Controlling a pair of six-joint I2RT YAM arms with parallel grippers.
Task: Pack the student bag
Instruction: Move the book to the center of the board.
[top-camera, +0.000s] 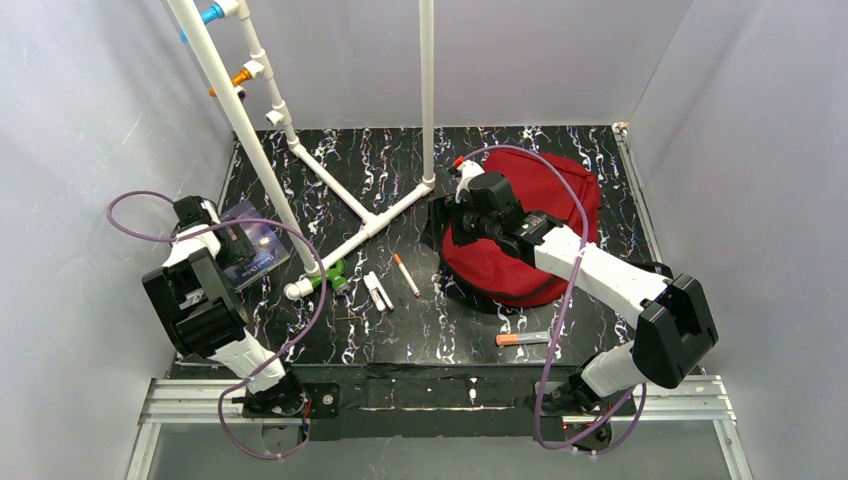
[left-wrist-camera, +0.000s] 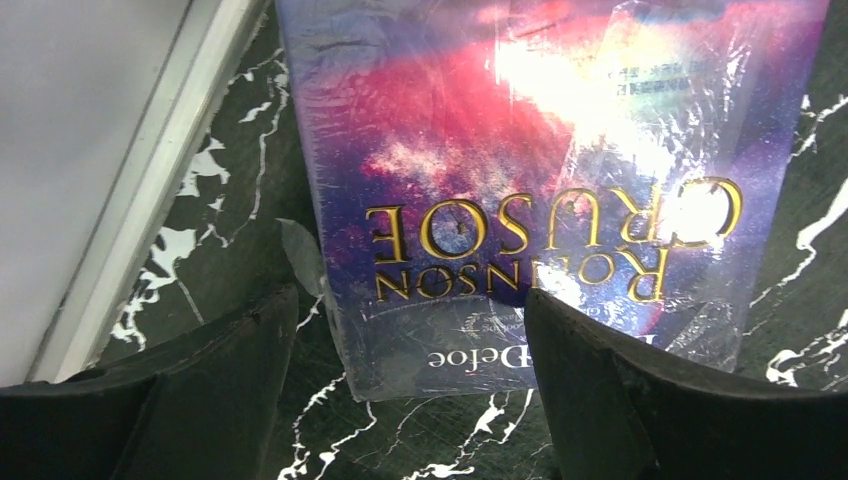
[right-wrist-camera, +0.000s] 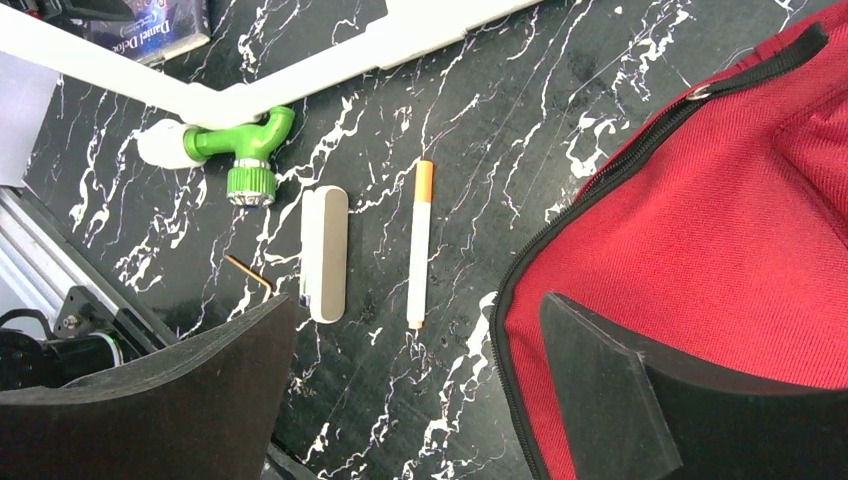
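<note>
The student bag (top-camera: 560, 190) is dark red and lies at the right of the table; its zip edge (right-wrist-camera: 600, 180) shows in the right wrist view. My right gripper (right-wrist-camera: 410, 390) is open over the bag's left rim, with one finger above the red fabric (right-wrist-camera: 720, 250) and the other above the table. In the top view that gripper (top-camera: 440, 222) is at the bag's left side. A shiny purple "Robinson Crusoe" book (left-wrist-camera: 540, 190) lies flat at the far left (top-camera: 258, 250). My left gripper (left-wrist-camera: 410, 385) is open astride the book's near edge (top-camera: 235, 240) and holds nothing.
A white pen with an orange cap (right-wrist-camera: 420, 240), a white case (right-wrist-camera: 324, 252) and a small bent key (right-wrist-camera: 250, 272) lie between the arms. Another orange-capped pen (top-camera: 522, 339) lies near the front edge. A white pipe frame (top-camera: 350, 190) with a green fitting (right-wrist-camera: 245, 150) crosses the table.
</note>
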